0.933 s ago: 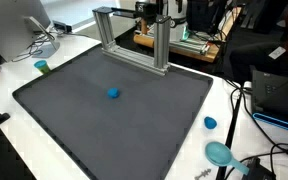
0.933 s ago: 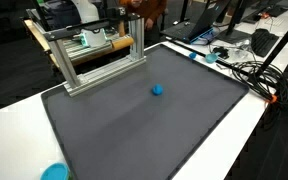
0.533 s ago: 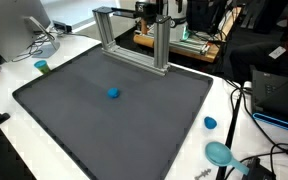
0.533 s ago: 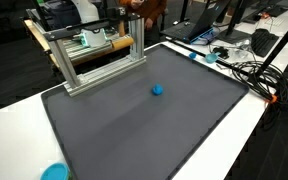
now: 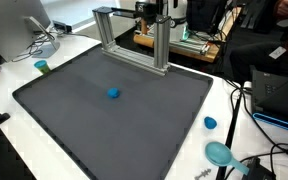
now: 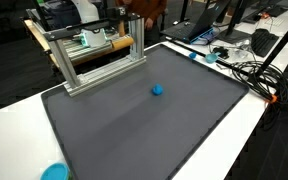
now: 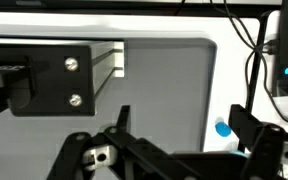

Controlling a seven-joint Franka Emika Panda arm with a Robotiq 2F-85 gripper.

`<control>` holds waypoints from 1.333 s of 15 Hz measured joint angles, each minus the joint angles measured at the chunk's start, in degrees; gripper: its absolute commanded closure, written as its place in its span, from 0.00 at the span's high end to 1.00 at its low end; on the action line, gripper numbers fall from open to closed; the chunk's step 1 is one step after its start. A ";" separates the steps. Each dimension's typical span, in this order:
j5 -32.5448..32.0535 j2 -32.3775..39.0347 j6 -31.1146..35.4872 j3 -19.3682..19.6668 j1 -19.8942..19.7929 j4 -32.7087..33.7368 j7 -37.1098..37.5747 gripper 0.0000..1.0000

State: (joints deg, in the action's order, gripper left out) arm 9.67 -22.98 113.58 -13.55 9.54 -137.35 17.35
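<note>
In the wrist view my gripper point(image 7: 184, 128) is open and empty, its two black fingers point(image 7: 122, 118) spread wide, hanging high over the far edge of the grey mat point(image 7: 164, 80). The aluminium frame's black bracket point(image 7: 54, 82) lies below to the left. A small blue cap point(image 7: 221, 128) on the white table shows between the fingers, far beneath them. A small blue object point(image 5: 113, 94) sits alone near the mat's middle in both exterior views point(image 6: 157, 89), well away from the gripper. The gripper's dark body point(image 5: 150, 10) is out of sight in both exterior views.
An aluminium frame point(image 5: 160, 45) stands at the mat's far edge point(image 6: 69, 60). A blue cap point(image 5: 210, 123) and a teal scoop point(image 5: 220, 153) lie on the white table beside the mat. A green cup point(image 5: 42, 67), cables point(image 6: 249, 70) and electronics ring the table.
</note>
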 measured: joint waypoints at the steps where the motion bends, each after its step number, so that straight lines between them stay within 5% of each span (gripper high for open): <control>1: -0.14 -1.24 0.04 1.38 -0.51 0.03 -1.50 1.00; 10: -7.75 -8.39 4.16 9.62 -7.68 -6.90 -11.24 1.00; 20: -14.01 -8.18 3.22 9.36 -11.28 -7.22 -7.54 1.00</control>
State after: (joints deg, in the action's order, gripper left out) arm -4.35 -31.16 116.79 -4.19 -1.74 -144.56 9.80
